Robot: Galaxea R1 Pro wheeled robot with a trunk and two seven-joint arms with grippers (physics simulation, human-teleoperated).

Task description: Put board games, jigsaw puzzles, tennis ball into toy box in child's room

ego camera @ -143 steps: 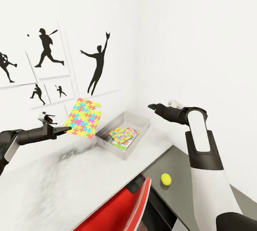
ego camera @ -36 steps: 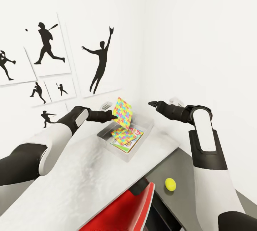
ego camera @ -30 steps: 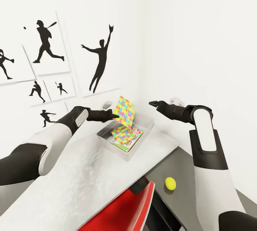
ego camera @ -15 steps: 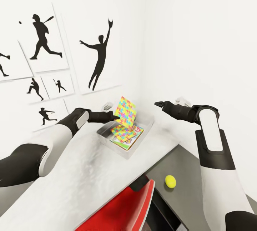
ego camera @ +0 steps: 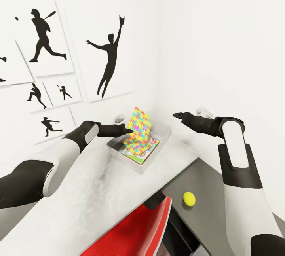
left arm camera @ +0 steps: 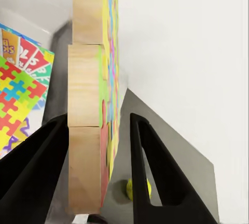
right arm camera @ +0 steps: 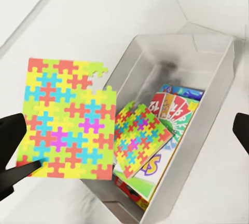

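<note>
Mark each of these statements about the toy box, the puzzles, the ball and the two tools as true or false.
1. The left tool grips a jigsaw puzzle over the toy box. True.
2. The held puzzle lies flat. False: it stands steeply tilted, nearly on edge.
3. Another jigsaw puzzle already lies inside the toy box. True.
4. The tennis ball is in the toy box. False: it sits on the dark grey table section.
5. The right tool carries a board game. False: it holds nothing; its fingers stand apart in the right wrist view.
</note>
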